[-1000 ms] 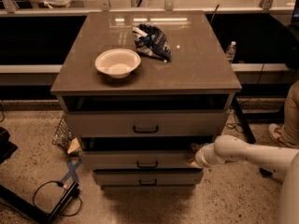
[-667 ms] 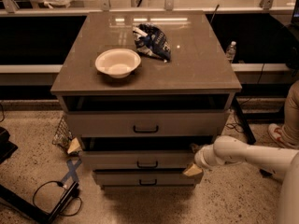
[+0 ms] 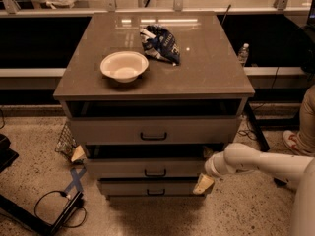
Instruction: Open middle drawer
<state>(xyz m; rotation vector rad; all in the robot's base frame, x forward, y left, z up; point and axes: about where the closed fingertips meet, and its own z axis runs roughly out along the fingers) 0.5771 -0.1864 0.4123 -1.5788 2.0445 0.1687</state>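
Note:
The grey cabinet has three drawers. The top drawer [image 3: 153, 131] stands out a little. The middle drawer [image 3: 147, 168] with its dark handle [image 3: 155, 173] sits pulled out slightly, a dark gap above it. The bottom drawer [image 3: 147, 187] is below. My gripper [image 3: 205, 168], on the white arm [image 3: 261, 162] coming from the right, is at the right end of the middle drawer's front. It is open, with one beige fingertip [image 3: 209, 153] above that corner and the other [image 3: 203, 184] below it. It is well to the right of the handle.
On the cabinet top [image 3: 206, 77] are a white bowl [image 3: 124, 66] and a dark chip bag [image 3: 160, 44]. A water bottle [image 3: 243, 54] stands behind at the right. Cables [image 3: 54, 205] and blue tape [image 3: 75, 180] lie on the floor at the left. A person's leg [image 3: 305, 122] is at the right edge.
My gripper has opened wider at the middle drawer's right end, and its lower fingertip has come into view. The drawers have not visibly moved.

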